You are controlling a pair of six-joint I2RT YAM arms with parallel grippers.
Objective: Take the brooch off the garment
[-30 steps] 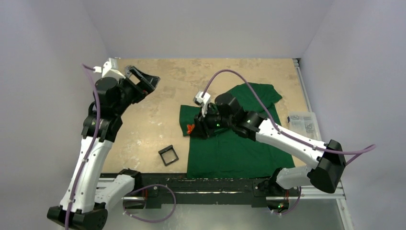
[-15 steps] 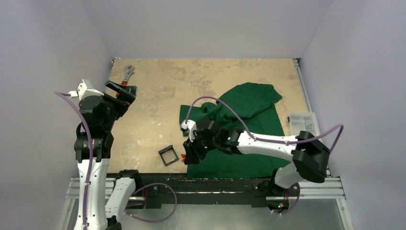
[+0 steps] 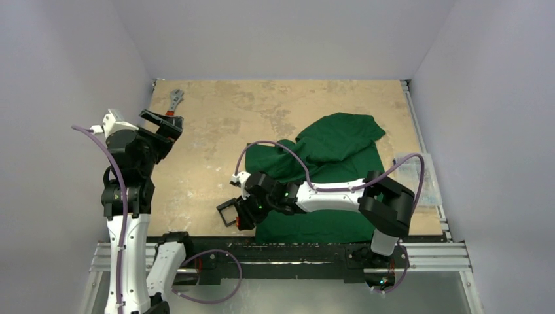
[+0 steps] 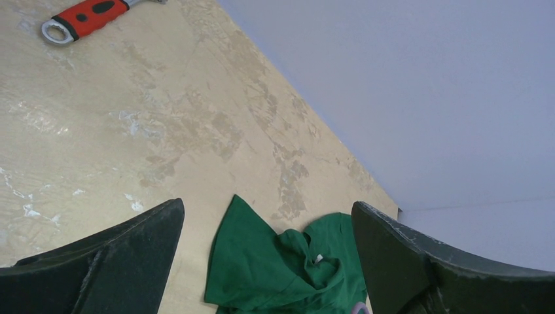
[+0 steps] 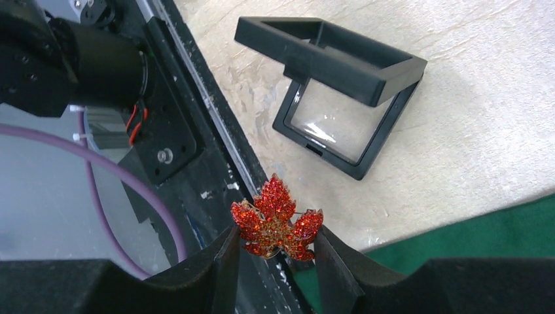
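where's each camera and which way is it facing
Top external: above and behind the bases, looking down on the table; both arms, left gripper and right gripper show.
Left wrist: on the left arm, facing across to the wrench and garment; its open gripper at the bottom.
Right wrist: low over the near edge, facing the black case; its gripper pinches the brooch.
Shared: wrench in top and left wrist; black case in top and right wrist.

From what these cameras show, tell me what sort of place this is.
Probably a robotics test cell: plain pale walls box in a worn tabletop, two robot arms are bolted to a rail at its near edge, and a T-shirt and wrench lie on it.
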